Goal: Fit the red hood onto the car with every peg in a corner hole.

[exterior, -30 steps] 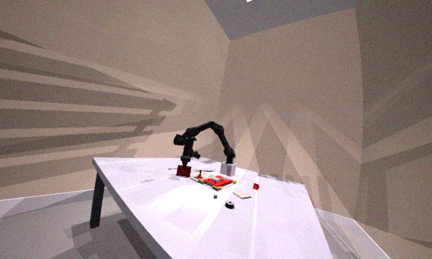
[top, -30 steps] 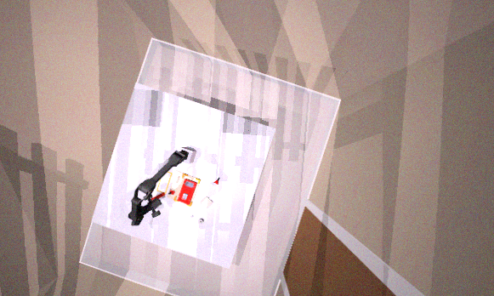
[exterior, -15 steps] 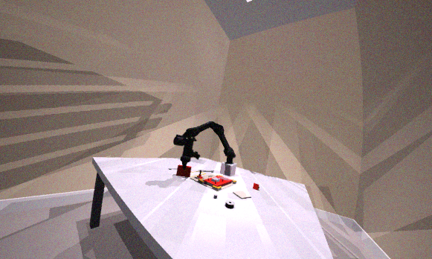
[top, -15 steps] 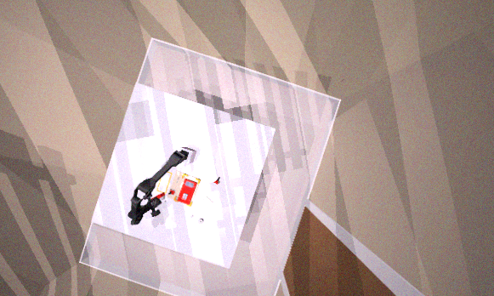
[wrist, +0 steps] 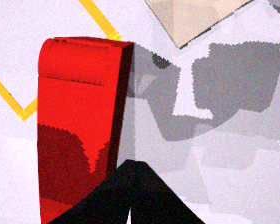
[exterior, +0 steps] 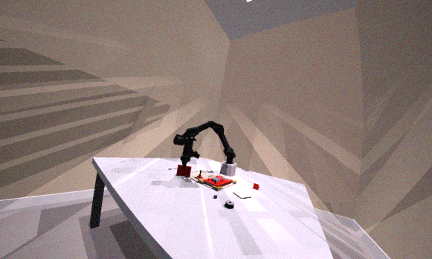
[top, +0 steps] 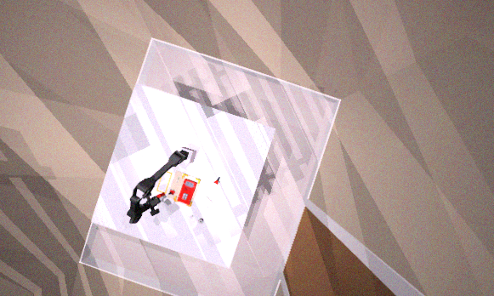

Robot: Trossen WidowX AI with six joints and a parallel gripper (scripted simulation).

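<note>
The red hood (top: 161, 196) (exterior: 184, 171) (wrist: 76, 105) stands on edge on the table, beside the jig. My gripper (exterior: 184, 164) (wrist: 134, 169) is shut with nothing between its fingers. In the wrist view its fingertips overlap the hood's lower right side; whether they touch it I cannot tell. The red chassis (top: 180, 196) (exterior: 227, 182) lies in the jig, with the grey engine block (exterior: 216, 179) on its deck. The four pegs are too small to make out clearly.
A yellow outline (wrist: 98, 17) lies beside the hood. A beige board (wrist: 201, 17) adjoins the chassis, with a small red upright piece (exterior: 200, 174) near it. Farther off are a small red piece (top: 217, 181) (exterior: 256, 186), a dark round part (top: 201, 220) (exterior: 229, 205) and a pale plate (exterior: 242, 195).
</note>
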